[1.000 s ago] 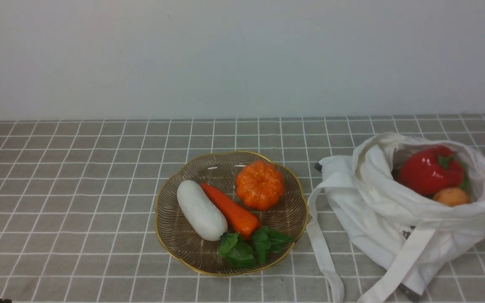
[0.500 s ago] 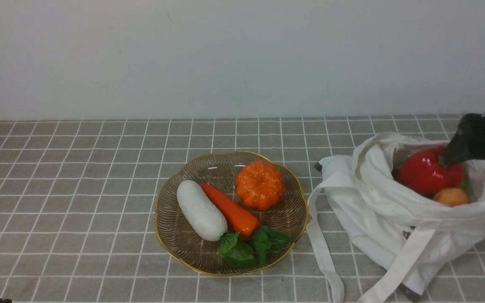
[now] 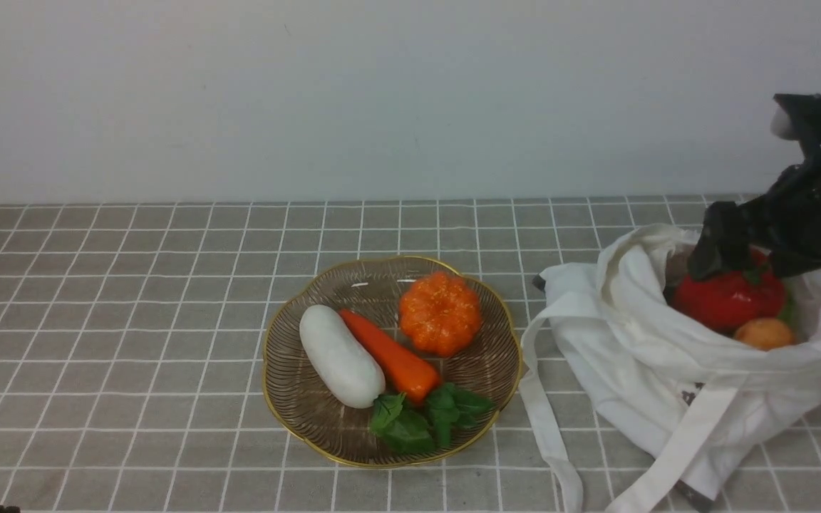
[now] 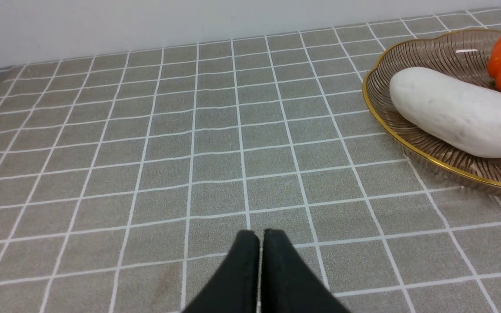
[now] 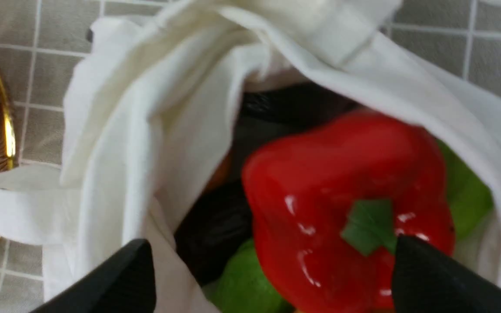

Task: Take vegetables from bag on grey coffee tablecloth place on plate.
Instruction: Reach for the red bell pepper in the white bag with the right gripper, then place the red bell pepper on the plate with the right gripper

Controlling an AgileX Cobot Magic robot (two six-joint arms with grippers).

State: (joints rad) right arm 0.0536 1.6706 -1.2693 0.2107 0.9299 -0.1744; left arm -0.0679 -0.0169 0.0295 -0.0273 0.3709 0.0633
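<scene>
The red bell pepper (image 3: 727, 299) lies in the open mouth of the white bag (image 3: 638, 356) on the grid tablecloth (image 3: 132, 320), at the right. It fills the right wrist view (image 5: 342, 208), green stem up. My right gripper (image 3: 738, 260) hovers just above the pepper, jaws wide open, one finger (image 5: 433, 278) over the stem side, the other (image 5: 115, 282) over the bag's cloth. The ribbed plate (image 3: 311, 413) sits mid-table. My left gripper (image 4: 259, 248) is shut and empty, low over bare cloth left of the plate (image 4: 411, 148).
The plate holds a white radish (image 3: 339, 356), an orange carrot (image 3: 389, 356), an orange pumpkin (image 3: 440, 312) and green leaves (image 3: 425, 417). An orange round item (image 3: 763, 333) and green pieces (image 5: 242, 287) lie beside the pepper in the bag. Bag straps (image 3: 546, 427) trail toward the plate.
My right arm has come in from the right and moved left over the bag's mouth, now above the pepper. The bag and plate contents have not moved.
</scene>
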